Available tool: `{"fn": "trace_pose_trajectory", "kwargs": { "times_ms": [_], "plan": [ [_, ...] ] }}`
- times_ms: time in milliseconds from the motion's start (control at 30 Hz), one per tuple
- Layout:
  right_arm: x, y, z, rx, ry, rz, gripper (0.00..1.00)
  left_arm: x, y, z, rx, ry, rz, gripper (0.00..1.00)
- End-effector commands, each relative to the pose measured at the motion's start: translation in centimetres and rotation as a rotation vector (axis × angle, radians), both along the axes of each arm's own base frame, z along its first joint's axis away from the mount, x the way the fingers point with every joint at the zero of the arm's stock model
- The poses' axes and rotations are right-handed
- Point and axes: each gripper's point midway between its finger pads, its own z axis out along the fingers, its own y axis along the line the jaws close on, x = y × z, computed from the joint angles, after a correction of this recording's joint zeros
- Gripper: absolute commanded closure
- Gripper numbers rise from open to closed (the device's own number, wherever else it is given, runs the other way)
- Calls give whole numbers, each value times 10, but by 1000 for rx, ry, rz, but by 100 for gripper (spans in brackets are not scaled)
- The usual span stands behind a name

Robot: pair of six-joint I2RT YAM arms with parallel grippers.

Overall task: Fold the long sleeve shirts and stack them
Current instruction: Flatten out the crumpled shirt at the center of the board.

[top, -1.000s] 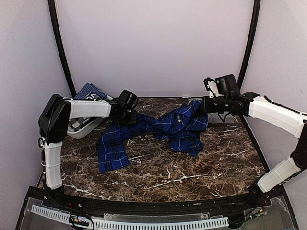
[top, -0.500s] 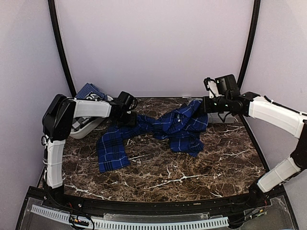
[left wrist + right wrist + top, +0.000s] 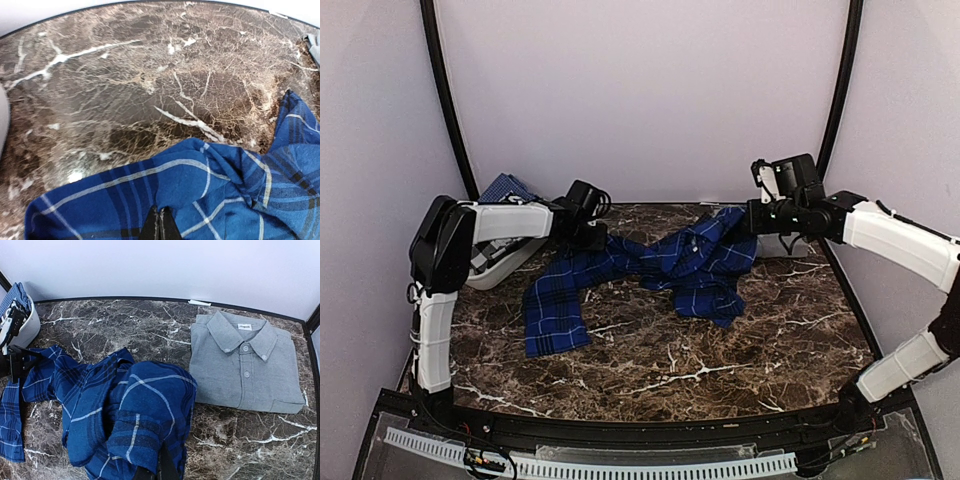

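Change: left gripper (image 3: 159,224) now slightly higher and nearer far edge than half a second ago; right gripper (image 3: 156,466) also up a touch

Both sets of jaws pinched tight on plaid shirt (image 3: 660,262), one at each end of its far edge

Plaid shirt sits centre-far on desk (image 3: 740,360), top edge bunched and slack between arms, one sleeve trailing toward near-left

Grey shirt (image 3: 244,365) lies folded at far-right corner

Judgement: spreading step under way; plaid not yet flat, fold and stack not yet done
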Motion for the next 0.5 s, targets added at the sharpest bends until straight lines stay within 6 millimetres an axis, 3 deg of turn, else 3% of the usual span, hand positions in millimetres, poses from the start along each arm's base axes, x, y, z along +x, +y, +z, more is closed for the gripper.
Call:
{"fn": "trace_pose_trajectory", "kwargs": {
  "times_ms": [0,33,67,100,167,200,233,267,300,333,467],
  "plan": [
    [-5,-14,69,40,-173,-49,100,-10,20,105,-46,-180,34,100],
    [-7,-16,78,45,-194,-51,100,-17,24,110,-47,-185,32,100],
    [-10,-18,86,50,-212,-54,100,-25,28,132,-65,-219,31,100],
    [-12,-20,95,54,-227,-55,100,-30,29,142,-72,-234,23,100],
    [-19,-24,116,69,-268,-55,100,-53,32,194,-117,-326,-7,100],
    [-23,-27,129,77,-294,-58,100,-60,33,202,-113,-350,-29,100],
    [-28,-31,146,90,-330,-58,100,-75,33,233,-144,-409,-50,100],
    [-33,-34,161,101,-360,-56,100,-83,32,245,-148,-437,-76,100],
    [-39,-37,178,115,-394,-52,100,-99,35,275,-183,-495,-92,100],
    [-46,-39,195,132,-427,-46,100,-108,35,290,-195,-526,-115,100],
    [-84,-50,266,214,-572,10,100,-168,44,381,-317,-711,-222,100]
  ]
}}
